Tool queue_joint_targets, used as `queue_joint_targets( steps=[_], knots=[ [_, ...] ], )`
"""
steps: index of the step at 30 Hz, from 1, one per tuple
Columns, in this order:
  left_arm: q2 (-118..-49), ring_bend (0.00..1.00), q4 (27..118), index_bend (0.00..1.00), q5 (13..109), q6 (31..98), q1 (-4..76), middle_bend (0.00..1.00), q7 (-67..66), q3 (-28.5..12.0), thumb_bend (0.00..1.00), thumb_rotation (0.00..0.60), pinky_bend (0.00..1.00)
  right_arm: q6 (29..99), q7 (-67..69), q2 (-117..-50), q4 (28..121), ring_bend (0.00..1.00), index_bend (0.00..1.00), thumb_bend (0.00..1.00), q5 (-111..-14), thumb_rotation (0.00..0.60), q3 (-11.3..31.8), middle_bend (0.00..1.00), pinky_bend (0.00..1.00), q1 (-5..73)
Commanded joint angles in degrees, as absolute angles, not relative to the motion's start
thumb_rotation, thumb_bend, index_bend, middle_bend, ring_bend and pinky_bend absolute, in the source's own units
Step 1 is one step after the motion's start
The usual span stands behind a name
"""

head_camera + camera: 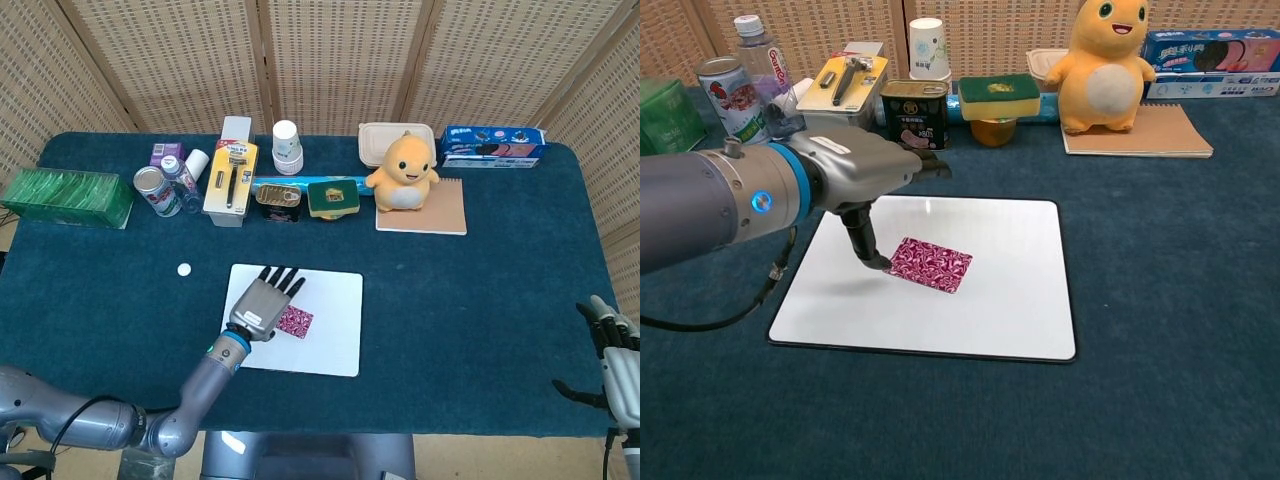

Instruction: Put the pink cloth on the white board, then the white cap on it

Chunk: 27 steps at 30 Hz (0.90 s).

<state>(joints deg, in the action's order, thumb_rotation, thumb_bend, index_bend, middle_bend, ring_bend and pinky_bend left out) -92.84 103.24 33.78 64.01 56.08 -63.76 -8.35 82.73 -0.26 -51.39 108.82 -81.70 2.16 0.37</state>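
1. Head view: left hand (262, 308) over the white board (335, 340), palm down, fingers (283, 280) stretched toward the far edge. Pink cloth (295, 321) flat on the board, left-centre, just right of the hand and partly tucked under it; grip not readable from up here.
2. Head view: white cap (184, 269) on the blue tabletop (470, 300), left of the board, apart from it, nothing touching it.
3. Head view: right hand (617, 365) at the bottom right corner, by the tabletop's edge, fingers apart, holding nothing.
4. Head view, back row: green box (68, 197) far left, then can (153, 190), paper cup (287, 146), yellow plush toy (404, 172) sitting on a notebook (440, 214), cookie box (492, 144) at right.
5. Chest view: left hand (865, 175) above the board (1020, 310); one finger (866, 245) reaching down to the left corner of the cloth (930, 264), tip touching it. Cloth lying flat, tilted a bit, fully inside the board's edge. Whether pinched or just touched: can't tell.
6. Chest view: can (730, 95) and water bottle (765, 62) at upper left, tin (914, 114) behind the board, plush toy (1103, 68) at upper right. Cap and right hand outside this view.
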Motion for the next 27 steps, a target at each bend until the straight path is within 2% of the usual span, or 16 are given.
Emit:
queue_joint_targets(
  steps=[1, 9, 17, 27],
  knots=[
    [-89.82, 0.00, 104.21, 0.01, 35.02, 64.24, 55.16, 0.00, -61.23, -7.52, 0.16, 0.600, 0.10, 82.83, -0.22, -51.43, 108.85, 0.00, 0.02, 0.11, -81.66, 0.600, 2.20, 0.00, 0.00, 0.35],
    [-80.88, 0.00, 103.86, 0.01, 38.22, 62.84, 50.63, 0.00, -51.83, -5.09, 0.17, 0.600, 0.10, 82.85, -0.26, -51.47, 109.07, 0.00, 0.02, 0.11, -81.40, 0.600, 2.24, 0.00, 0.00, 0.35],
    [-74.34, 0.00, 97.44, 0.01, 39.63, 58.04, 46.38, 0.00, -40.18, -4.06, 0.19, 0.600, 0.10, 82.80, -0.42, -51.65, 109.09, 0.00, 0.02, 0.11, -80.35, 0.600, 2.62, 0.00, 0.00, 0.45],
    [-76.02, 0.00, 85.23, 0.06, 33.62, 49.53, 47.11, 0.00, -35.50, -3.90, 0.19, 0.600, 0.10, 81.05, -0.93, -52.02, 109.01, 0.00, 0.02, 0.11, -79.06, 0.600, 2.59, 0.00, 0.00, 1.15]
  ],
)
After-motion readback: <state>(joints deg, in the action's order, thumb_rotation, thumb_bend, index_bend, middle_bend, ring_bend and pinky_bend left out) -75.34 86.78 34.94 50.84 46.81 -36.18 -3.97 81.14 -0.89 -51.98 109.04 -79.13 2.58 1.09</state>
